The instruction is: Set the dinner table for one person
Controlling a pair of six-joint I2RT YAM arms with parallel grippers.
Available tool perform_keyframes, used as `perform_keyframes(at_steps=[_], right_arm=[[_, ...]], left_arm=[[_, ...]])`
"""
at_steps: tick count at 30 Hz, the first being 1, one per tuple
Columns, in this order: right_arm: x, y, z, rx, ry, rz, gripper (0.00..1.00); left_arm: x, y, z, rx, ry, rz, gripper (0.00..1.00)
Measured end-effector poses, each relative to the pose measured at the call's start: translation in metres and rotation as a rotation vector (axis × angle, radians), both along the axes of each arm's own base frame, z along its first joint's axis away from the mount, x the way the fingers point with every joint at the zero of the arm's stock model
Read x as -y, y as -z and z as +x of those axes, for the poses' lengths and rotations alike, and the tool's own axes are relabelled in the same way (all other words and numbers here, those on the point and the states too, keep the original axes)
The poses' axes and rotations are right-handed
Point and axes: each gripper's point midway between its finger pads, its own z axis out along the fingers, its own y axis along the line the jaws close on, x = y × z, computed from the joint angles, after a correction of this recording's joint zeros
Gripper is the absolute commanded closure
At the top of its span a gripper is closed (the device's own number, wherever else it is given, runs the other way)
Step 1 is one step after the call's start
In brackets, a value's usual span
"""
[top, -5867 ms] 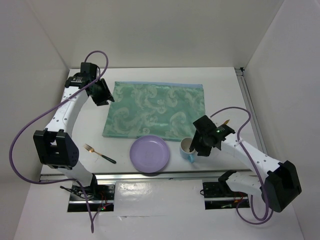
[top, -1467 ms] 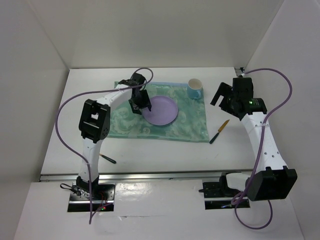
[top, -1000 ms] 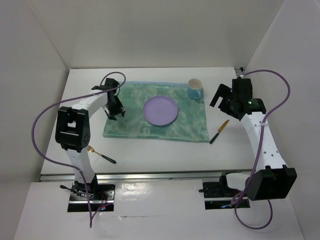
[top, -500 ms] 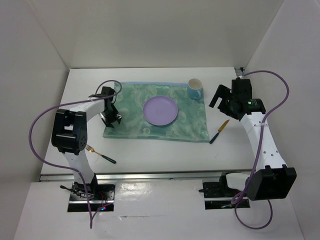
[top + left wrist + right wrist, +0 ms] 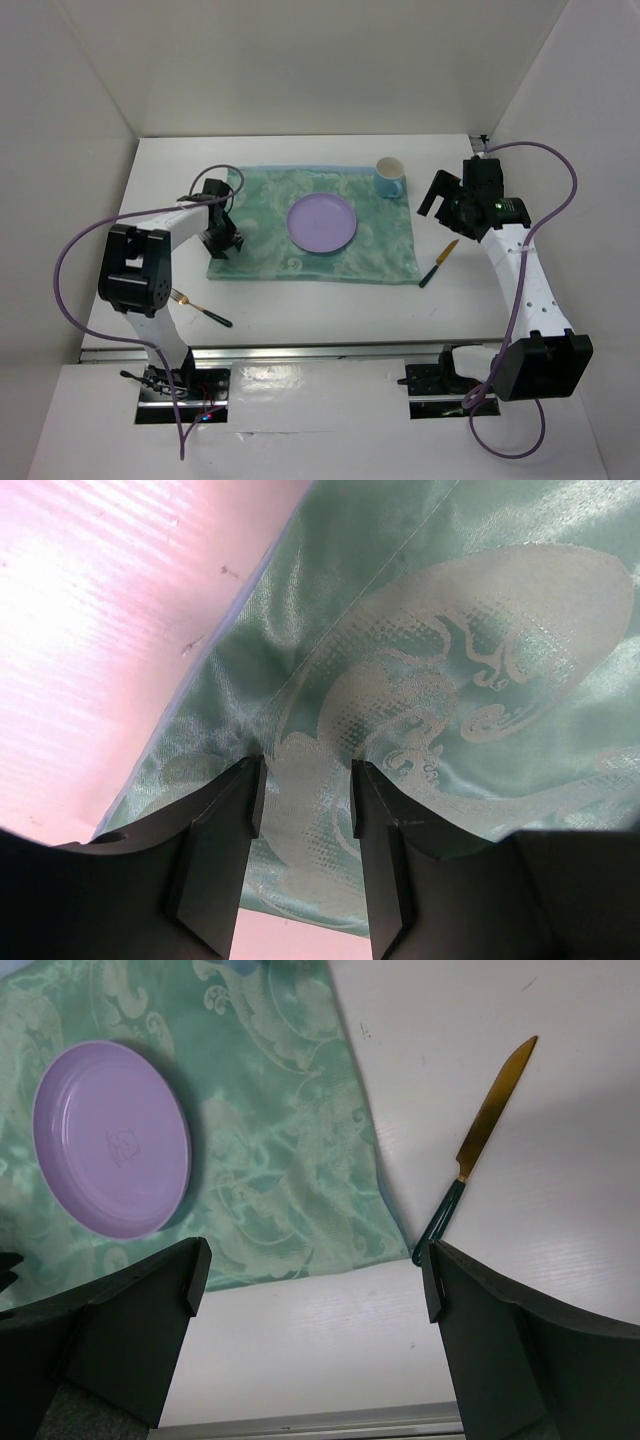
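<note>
On the white dinner table (image 5: 300, 305) lies a green swirl placemat (image 5: 380, 235) with a purple plate (image 5: 320, 221) at its middle and a blue mug (image 5: 389, 178) at its far right corner. A gold knife with a dark handle (image 5: 438, 263) lies right of the mat. A gold fork (image 5: 200, 307) lies near the front left. My left gripper (image 5: 222, 243) hovers low over the mat's front left corner, half open, with only cloth (image 5: 480, 660) under the left gripper (image 5: 305, 780). My right gripper (image 5: 450, 200) is open wide and empty, above the table near the knife (image 5: 478, 1150).
White walls enclose the table on three sides. A metal rail (image 5: 300, 350) runs along the near edge, with both arm bases on its near side. A purple cable loops out from each arm. Bare tabletop (image 5: 300, 1350) lies between the mat and the rail.
The plate and mug stood at the front edge and now sit on the mat. Over the last second my left gripper slid from beside the plate to the mat's front left corner. The right arm stayed put.
</note>
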Motion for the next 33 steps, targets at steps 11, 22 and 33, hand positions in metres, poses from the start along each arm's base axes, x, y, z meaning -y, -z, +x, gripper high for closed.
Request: perform_keyframes(at_steps=[11, 22, 33], right_arm=[[0.000, 0.000, 0.000, 0.000, 0.000, 0.000, 0.00], [-0.002, 0.000, 0.000, 0.000, -0.009, 0.008, 0.00], [-0.009, 0.025, -0.011, -0.058, -0.045, 0.030, 0.00]], left_arm=[[0.003, 0.000, -0.030, -0.024, -0.007, 0.002, 0.42], [-0.011, -0.057, -0.056, 0.001, -0.023, 0.060, 0.34], [-0.027, -0.026, -0.177, -0.248, -0.242, 0.086, 0.28]])
